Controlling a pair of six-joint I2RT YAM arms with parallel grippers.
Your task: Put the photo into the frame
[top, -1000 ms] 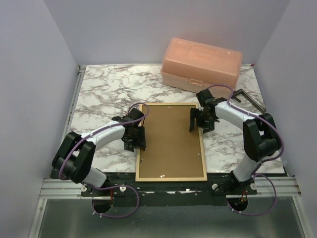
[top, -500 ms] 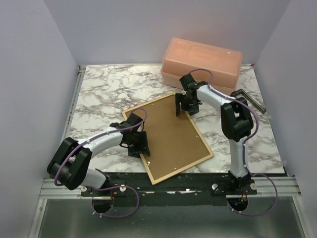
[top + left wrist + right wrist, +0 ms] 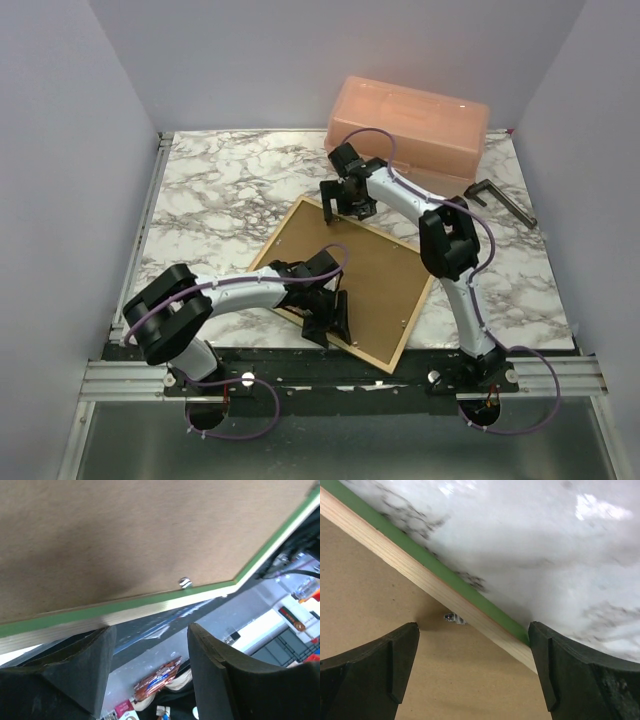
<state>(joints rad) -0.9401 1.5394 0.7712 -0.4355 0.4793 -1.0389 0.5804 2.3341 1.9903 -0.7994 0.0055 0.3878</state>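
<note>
The frame (image 3: 412, 325) lies back-up and turned at an angle on the marble table, pale wood rim around a brown backing panel (image 3: 370, 270). Its near corner reaches past the table's front edge. The photo is hidden. My left gripper (image 3: 325, 312) is at the frame's near-left edge. In the left wrist view its jaws (image 3: 150, 645) stand open and empty, just off the green-and-wood rail (image 3: 125, 605), near a metal clip (image 3: 185, 583). My right gripper (image 3: 337, 207) is at the far corner. It is open (image 3: 472, 630), and its jaws straddle the rail (image 3: 435, 587) beside a clip (image 3: 454, 617).
A peach plastic box (image 3: 410, 125) stands at the back right, close behind the right arm. A dark L-shaped metal tool (image 3: 500, 200) lies to its right. Lilac walls close in the table on three sides. Bare marble (image 3: 215, 190) lies at the back left.
The frame has swung counterclockwise from square to diagonal. My right gripper moved left along the far side and opened wider. My left gripper moved right and nearer.
</note>
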